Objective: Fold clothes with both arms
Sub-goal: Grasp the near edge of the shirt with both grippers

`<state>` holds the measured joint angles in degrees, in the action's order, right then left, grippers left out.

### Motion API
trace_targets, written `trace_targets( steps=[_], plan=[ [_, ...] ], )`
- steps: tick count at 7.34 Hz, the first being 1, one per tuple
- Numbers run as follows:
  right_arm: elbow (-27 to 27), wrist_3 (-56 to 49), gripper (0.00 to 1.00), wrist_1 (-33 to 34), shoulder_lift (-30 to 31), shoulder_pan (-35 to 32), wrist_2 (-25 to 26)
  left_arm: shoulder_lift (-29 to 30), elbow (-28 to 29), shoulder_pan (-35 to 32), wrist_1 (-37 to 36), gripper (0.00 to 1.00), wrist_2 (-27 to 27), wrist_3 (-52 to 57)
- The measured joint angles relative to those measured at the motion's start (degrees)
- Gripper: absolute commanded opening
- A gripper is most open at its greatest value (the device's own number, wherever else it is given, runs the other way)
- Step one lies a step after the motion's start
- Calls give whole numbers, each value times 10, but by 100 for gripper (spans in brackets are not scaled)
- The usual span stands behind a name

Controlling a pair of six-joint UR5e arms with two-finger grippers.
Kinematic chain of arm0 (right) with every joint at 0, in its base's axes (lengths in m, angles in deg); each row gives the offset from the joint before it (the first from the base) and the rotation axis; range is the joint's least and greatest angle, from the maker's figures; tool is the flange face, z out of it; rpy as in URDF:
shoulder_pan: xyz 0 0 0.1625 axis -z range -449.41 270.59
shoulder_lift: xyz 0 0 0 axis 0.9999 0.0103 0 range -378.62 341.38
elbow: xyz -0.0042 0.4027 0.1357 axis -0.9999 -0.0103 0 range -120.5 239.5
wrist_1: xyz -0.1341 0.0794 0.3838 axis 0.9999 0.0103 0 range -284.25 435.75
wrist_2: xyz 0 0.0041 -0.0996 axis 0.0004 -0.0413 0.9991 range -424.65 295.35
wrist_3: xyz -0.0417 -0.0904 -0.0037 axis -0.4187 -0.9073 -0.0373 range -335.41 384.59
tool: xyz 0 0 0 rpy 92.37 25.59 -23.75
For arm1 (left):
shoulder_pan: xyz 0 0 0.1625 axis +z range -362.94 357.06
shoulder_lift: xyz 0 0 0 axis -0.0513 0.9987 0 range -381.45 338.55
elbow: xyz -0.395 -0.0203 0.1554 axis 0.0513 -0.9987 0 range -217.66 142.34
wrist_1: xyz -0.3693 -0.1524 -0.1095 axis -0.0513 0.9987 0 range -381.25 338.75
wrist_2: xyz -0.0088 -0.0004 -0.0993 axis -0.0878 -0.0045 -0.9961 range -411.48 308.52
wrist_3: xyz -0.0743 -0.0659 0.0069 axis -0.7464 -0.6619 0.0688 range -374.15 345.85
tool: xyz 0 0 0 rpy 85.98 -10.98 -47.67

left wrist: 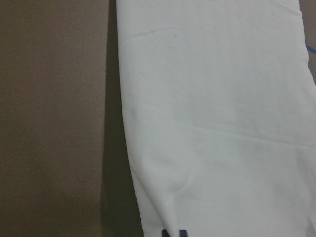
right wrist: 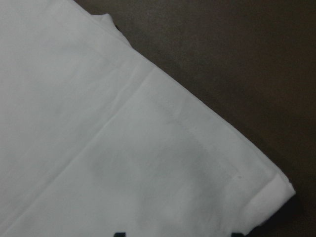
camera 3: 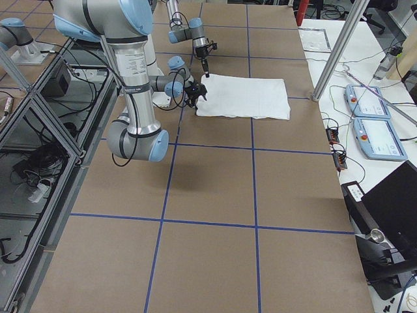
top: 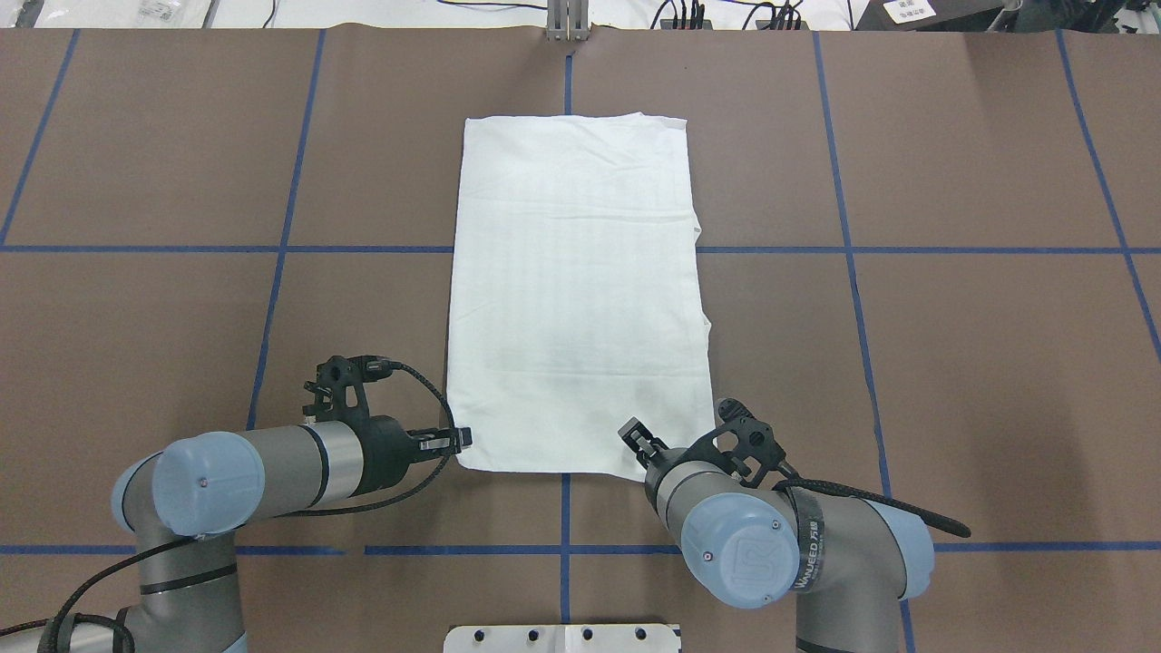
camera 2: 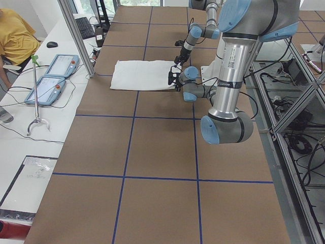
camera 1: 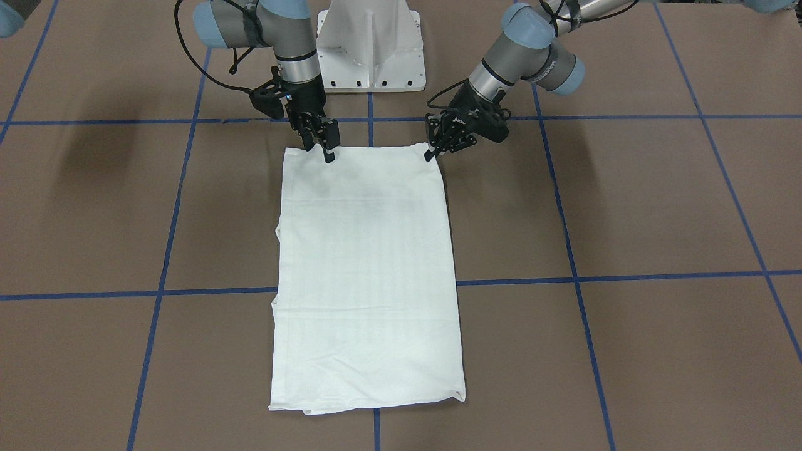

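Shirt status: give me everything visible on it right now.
The white cotton-looking shirt is folded into a long rectangle, flat on the brown table, long axis pointing away from the robot. Faint grey shows through near the robot's end; a stitched hem runs along one corner. Small flaps jut out on the robot's right. The left end effector and right end effector sit at its near corners.

My fixed views were bright and sharp under even overhead light, which left soft, blurred shadows on the brown tabletop [camera 1: 658,200]. The shirt [camera 1: 366,269] glared nearly featureless white. My two wrist views were dimmer and soft-focused, with a dark shadow band along the shirt's edge.
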<state>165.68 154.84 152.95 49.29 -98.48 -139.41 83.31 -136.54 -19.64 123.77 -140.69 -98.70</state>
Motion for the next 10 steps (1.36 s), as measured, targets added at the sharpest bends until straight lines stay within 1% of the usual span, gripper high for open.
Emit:
trace_targets(
  steps=[1, 2, 3, 5, 8, 9, 10],
  plan=[
    [-2, 0, 50, 5, -6, 0, 0, 0, 0, 0, 0, 0, 0, 0],
    [-2, 0, 37, 9, -12, 0, 1, 0, -1, 0, 0, 0, 0, 0],
    [-3, 1, 27, 10, -16, 0, 2, 0, -1, 0, 0, 0, 0, 0],
    [-3, 1, 0, 12, -19, -1, 7, 0, -1, 1, 0, 0, 0, 0],
    [2, 6, 0, 18, -19, -6, 14, -1, -10, 0, -1, 0, -4, 2],
    [18, 6, 0, 36, -17, -6, 14, -6, -29, -2, -3, 0, -14, 5],
    [54, 6, 0, 70, -15, -5, 14, -18, -57, -4, -6, 0, -28, 6]
  ],
)
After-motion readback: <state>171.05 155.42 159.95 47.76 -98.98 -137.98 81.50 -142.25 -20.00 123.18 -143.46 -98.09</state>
